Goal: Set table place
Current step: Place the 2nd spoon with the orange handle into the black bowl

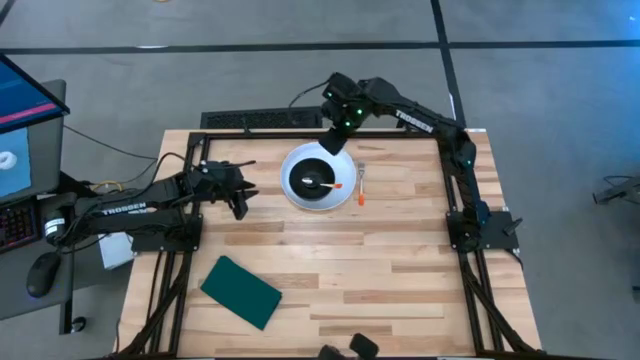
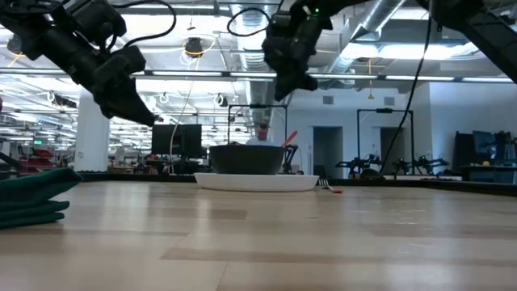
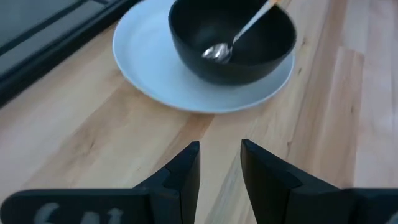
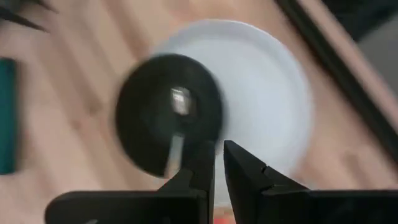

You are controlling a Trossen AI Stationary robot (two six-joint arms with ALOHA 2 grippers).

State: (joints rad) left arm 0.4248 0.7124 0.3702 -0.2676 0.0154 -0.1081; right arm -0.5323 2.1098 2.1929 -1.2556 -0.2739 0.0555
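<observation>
The white plate is sitting on the desk just below the right gripper, carrying a black bowl with a spoon in it, and an orange-handled utensil is lying beside the plate. That gripper is hanging empty, fingers nearly together. The left gripper is waiting beside the plate, fingers slightly apart and empty, so the setting looks mostly done; the green pad is lying well apart, perhaps still to be placed.
</observation>
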